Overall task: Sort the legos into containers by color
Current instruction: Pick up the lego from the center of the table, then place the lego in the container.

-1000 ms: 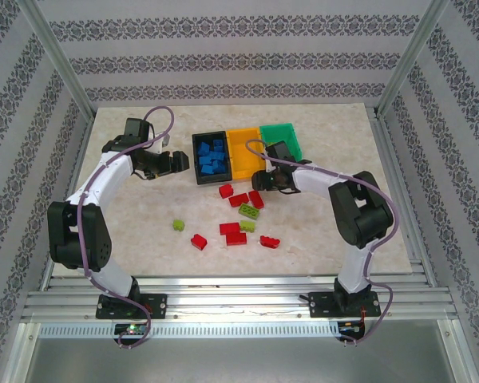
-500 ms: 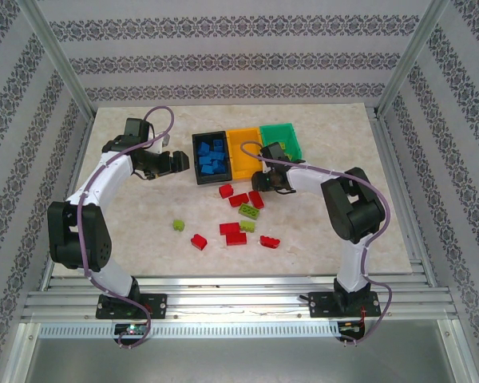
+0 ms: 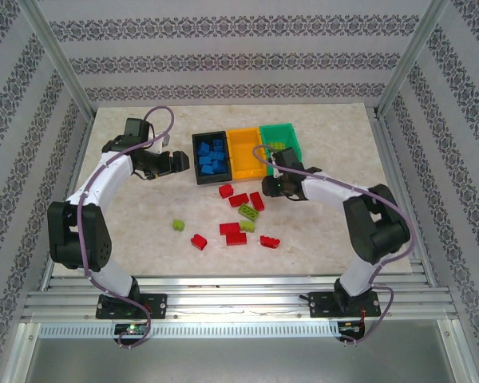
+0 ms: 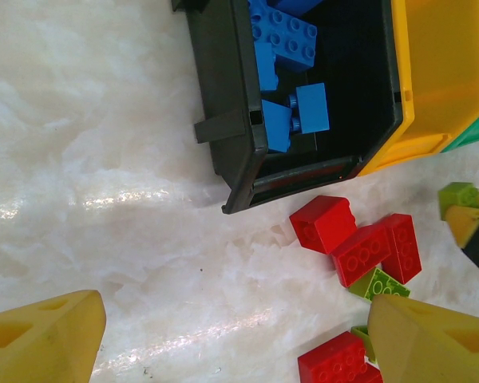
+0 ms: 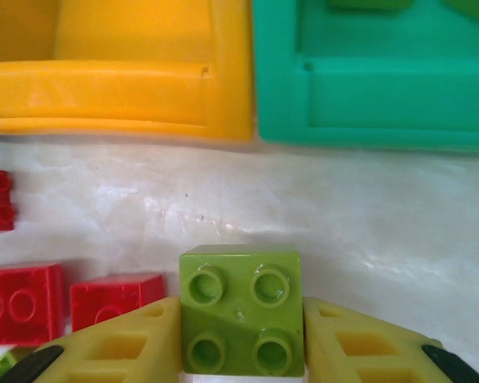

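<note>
My right gripper (image 3: 273, 185) is shut on a lime green lego (image 5: 241, 309), just above the table in front of the orange-yellow bin (image 5: 120, 88) and the green bin (image 5: 375, 96). The black bin (image 3: 211, 157) holds several blue legos (image 4: 291, 36). My left gripper (image 3: 176, 163) hovers open and empty just left of the black bin, its yellow fingers (image 4: 44, 343) wide apart. Red legos (image 3: 239, 199) and lime ones (image 3: 250, 211) lie scattered on the table in front of the bins.
A lone lime lego (image 3: 178, 226) and a red one (image 3: 199, 241) lie toward the near left, and another red one (image 3: 269, 241) sits near the right arm. Metal frame posts and patterned walls enclose the marble tabletop (image 3: 128, 231).
The right arm's elbow has swung out to the right, and its gripper has shifted slightly right and nearer with the lime lego. The left arm has not moved.
</note>
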